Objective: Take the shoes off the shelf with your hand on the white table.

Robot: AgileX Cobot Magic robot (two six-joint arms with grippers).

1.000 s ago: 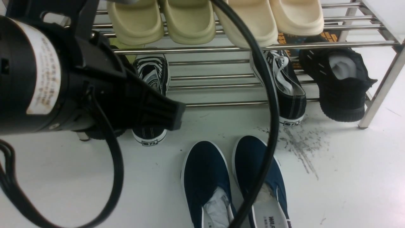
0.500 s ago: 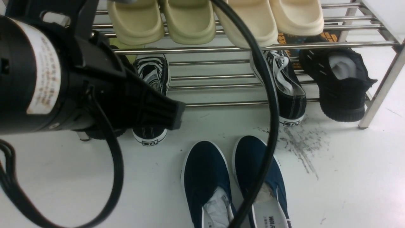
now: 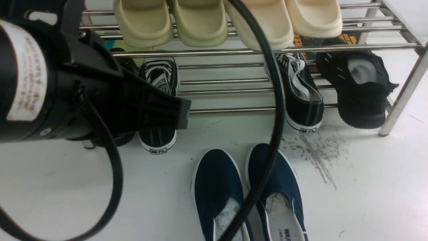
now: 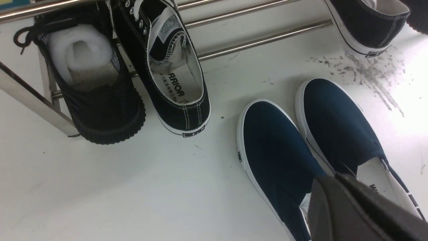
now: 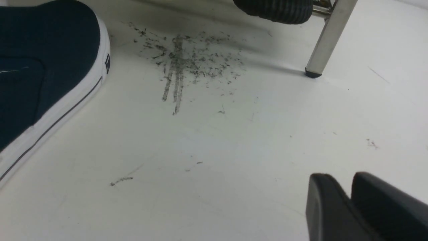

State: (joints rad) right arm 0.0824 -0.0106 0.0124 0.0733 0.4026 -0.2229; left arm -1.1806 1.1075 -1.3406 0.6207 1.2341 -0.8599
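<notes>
The navy shoes (image 3: 247,190) already stand as a pair on the white bench (image 3: 367,194), just in front of the shelf (image 3: 254,108) and clear of its lowest rods, beside the dark scuff patch (image 3: 317,154). Their toes point at the shelf, heels toward the robot, so their long axis runs straight away from the shelf, the two shoes side by side and nearly touching.

The left tool (image 4: 361,207) hangs above the heel end of the pair, higher up than the right one; its jaws look pressed together with nothing between them, though only their backs show. The left arm (image 3: 67,83) reaches across in front of the shelf, its cable (image 3: 274,100) looping over the shoes.

The right tool (image 5: 351,201) sits low over bare bench on the far side of the scuff patch from the shoes, its fingers (image 5: 326,201) slightly parted and empty.

By my reading the shoes are off the shelf and little remains but to withdraw.
</notes>
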